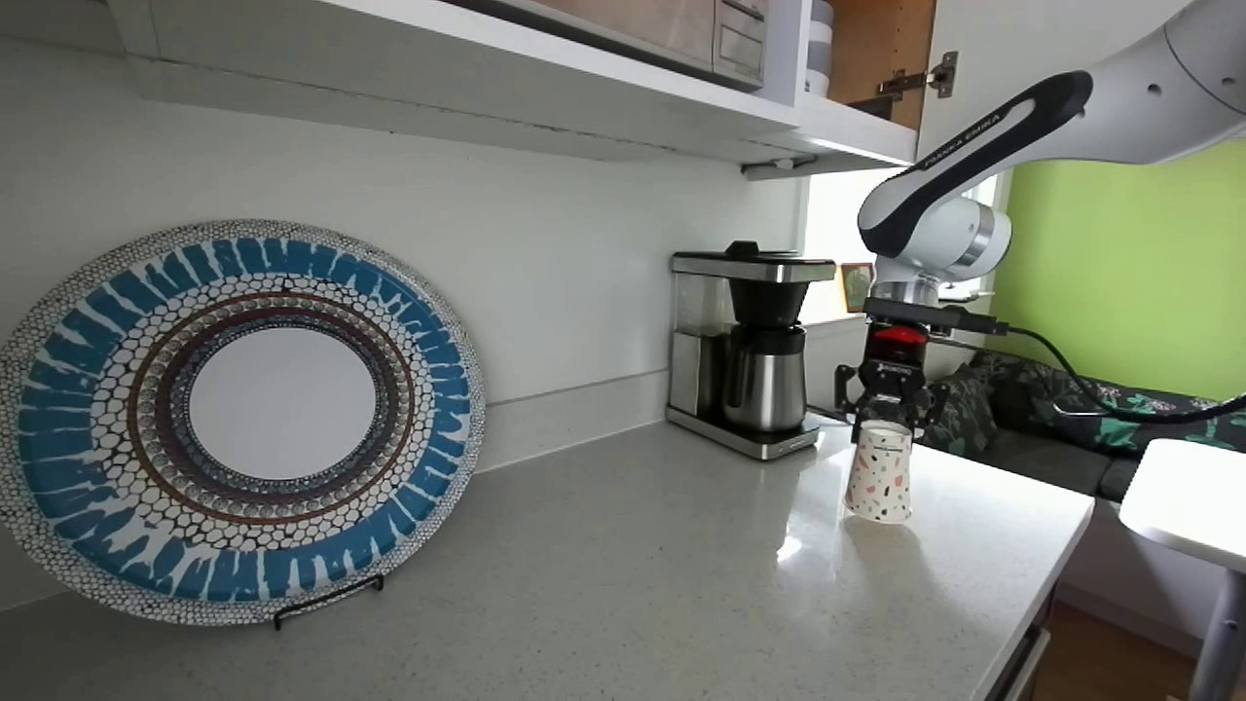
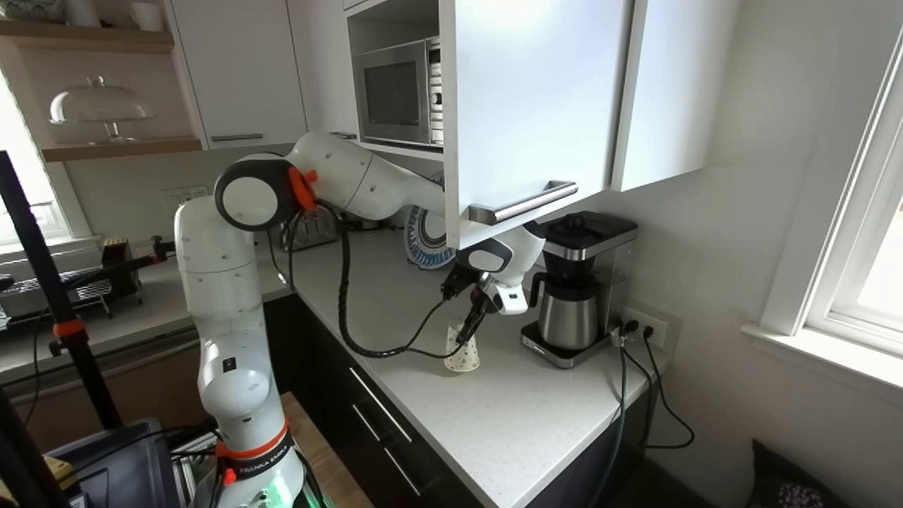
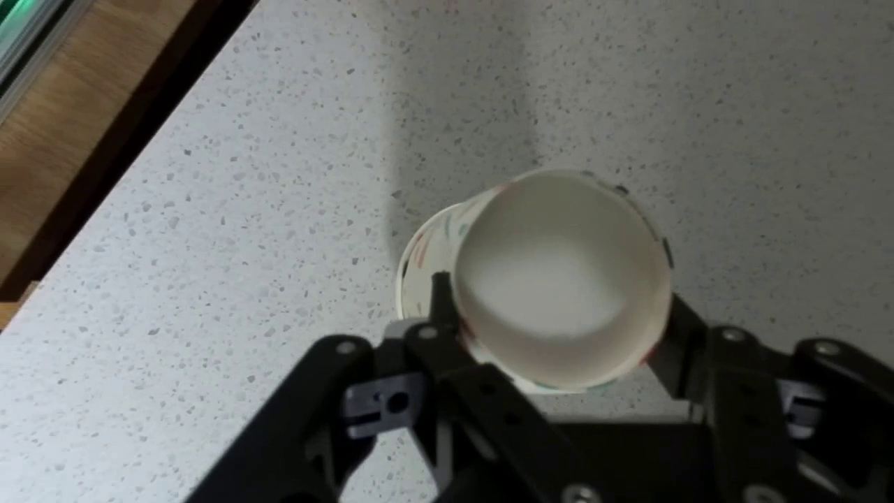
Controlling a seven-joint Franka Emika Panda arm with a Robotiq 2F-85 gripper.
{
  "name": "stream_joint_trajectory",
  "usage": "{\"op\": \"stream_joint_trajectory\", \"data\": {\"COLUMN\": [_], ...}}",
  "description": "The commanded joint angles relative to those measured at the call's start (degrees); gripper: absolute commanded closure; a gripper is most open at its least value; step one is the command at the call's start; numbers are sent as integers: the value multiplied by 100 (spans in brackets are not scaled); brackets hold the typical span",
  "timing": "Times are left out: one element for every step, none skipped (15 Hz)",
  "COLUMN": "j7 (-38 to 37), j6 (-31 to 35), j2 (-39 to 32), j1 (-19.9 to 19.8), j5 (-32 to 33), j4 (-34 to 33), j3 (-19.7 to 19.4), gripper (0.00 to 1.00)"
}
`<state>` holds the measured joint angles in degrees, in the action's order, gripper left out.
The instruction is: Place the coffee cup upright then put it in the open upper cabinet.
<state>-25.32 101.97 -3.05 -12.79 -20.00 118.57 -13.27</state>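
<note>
The coffee cup (image 1: 880,479) is white with small coloured flecks. It stands upside down on the counter (image 1: 623,584), wide rim down, in both exterior views (image 2: 463,358). In the wrist view its recessed base (image 3: 559,265) faces up. My gripper (image 1: 884,428) points down over the cup. In the wrist view the gripper's fingers (image 3: 559,300) press on opposite sides of it near the base. The open upper cabinet (image 1: 857,131) has white edges and a brown wooden inner side, with stacked pale ware inside. Its white door (image 2: 536,106) stands open; it hides part of my arm.
The coffee maker (image 1: 745,360) stands against the wall near the cup. A large blue patterned plate (image 1: 438,389) leans on a stand. The microwave (image 2: 395,92) sits in the upper cabinet row. The door's handle (image 2: 525,201) juts out near my forearm. The counter's edge lies close by.
</note>
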Motion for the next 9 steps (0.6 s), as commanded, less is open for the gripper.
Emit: {"op": "stream_joint_trajectory", "data": {"j7": [-533, -774, -967, -1187, -1409, -1641, -1871, -2109, -2379], "j6": [50, 330, 418, 588, 744, 912, 1150, 1407, 1600], "j2": [475, 644, 784, 903, 1028, 1149, 1219, 1289, 1361], "j1": [224, 309, 366, 432, 487, 537, 588, 629, 657], "j5": [827, 1135, 1393, 1655, 1907, 2172, 2444, 2726, 3042], "j4": [85, 233, 286, 399, 490, 608, 757, 941, 1088], "j3": [185, 289, 384, 505, 626, 754, 890, 1022, 1151], "gripper": [62, 62, 62, 62, 62, 62, 62, 62, 62]}}
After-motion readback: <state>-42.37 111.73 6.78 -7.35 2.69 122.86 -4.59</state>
